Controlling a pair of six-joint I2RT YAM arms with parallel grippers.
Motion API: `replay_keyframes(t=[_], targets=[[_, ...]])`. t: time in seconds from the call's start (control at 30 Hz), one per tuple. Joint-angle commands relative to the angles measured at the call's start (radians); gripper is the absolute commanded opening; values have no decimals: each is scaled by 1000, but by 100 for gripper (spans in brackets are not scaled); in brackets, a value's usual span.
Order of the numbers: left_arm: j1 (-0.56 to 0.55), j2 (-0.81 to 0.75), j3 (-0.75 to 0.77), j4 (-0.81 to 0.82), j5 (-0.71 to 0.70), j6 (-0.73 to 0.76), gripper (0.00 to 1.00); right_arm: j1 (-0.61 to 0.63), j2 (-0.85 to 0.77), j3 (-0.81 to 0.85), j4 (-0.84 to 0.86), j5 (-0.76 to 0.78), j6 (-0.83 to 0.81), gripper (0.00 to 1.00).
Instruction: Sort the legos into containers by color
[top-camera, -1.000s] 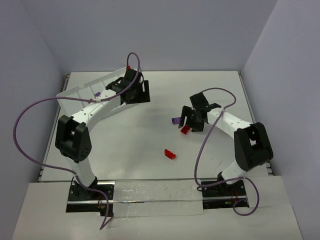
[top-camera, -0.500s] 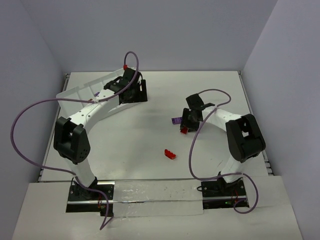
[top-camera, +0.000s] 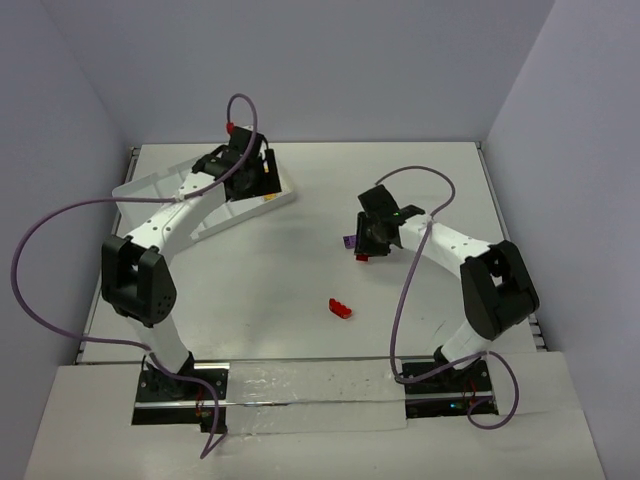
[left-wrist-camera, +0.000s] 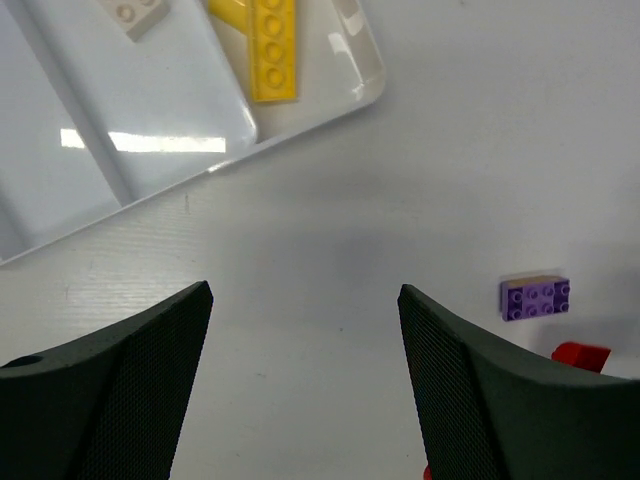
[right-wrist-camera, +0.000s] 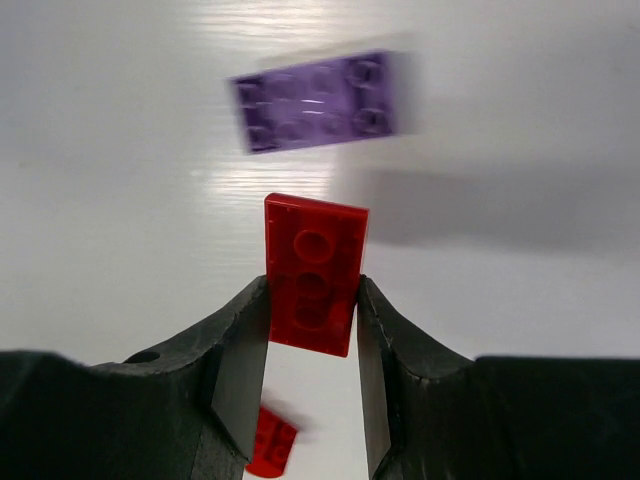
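Observation:
My right gripper (right-wrist-camera: 312, 300) is shut on a red lego (right-wrist-camera: 312, 275) and holds it upright just above the table; it also shows in the top view (top-camera: 368, 243). A purple lego (right-wrist-camera: 320, 100) lies just beyond it (top-camera: 350, 242). Another red lego (top-camera: 341, 309) lies on the table nearer the arms, blurred in the right wrist view (right-wrist-camera: 270, 445). My left gripper (left-wrist-camera: 305, 330) is open and empty over the table by the near right corner of the white tray (left-wrist-camera: 360, 60), whose compartments hold a yellow lego (left-wrist-camera: 270, 45) and a beige lego (left-wrist-camera: 140, 12).
The tray (top-camera: 150, 187) sits at the back left of the table. The left arm's purple cable with its red connector (top-camera: 229, 128) loops above the tray. The right arm's cable arcs over its forearm. The purple lego (left-wrist-camera: 535, 297) shows at the right of the left wrist view.
My right gripper has shut on the red lego and shifted slightly left. My left gripper has moved a little left and back over the tray's end.

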Motion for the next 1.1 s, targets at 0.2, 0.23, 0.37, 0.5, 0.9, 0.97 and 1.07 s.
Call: replay_keyframes(t=[0.2,0.23,0.37,0.5,0.9,0.97,1.07], targets=[[172,-143,-90,10,23,-117,84,203,211,290,23,-36,-74,25],[174,-144,-90,7,24,-118,83,215,237,313,23,-42,-73,25],[174,-148,-96,-20,32,-122,83,270,380,447,1,-49,-64,30],[174,-151,-109,-17,44,-130,83,299,444,518,-25,-47,-68,40],[84,-122,-136,-41,50,-132,99,234,227,386,10,2,-68,81],[29,-98,-132,-39,24,-121,99,163,142,304,43,10,-52,81],[-42,-41,-119,-41,24,-72,96,73,8,197,54,18,-38,81]])
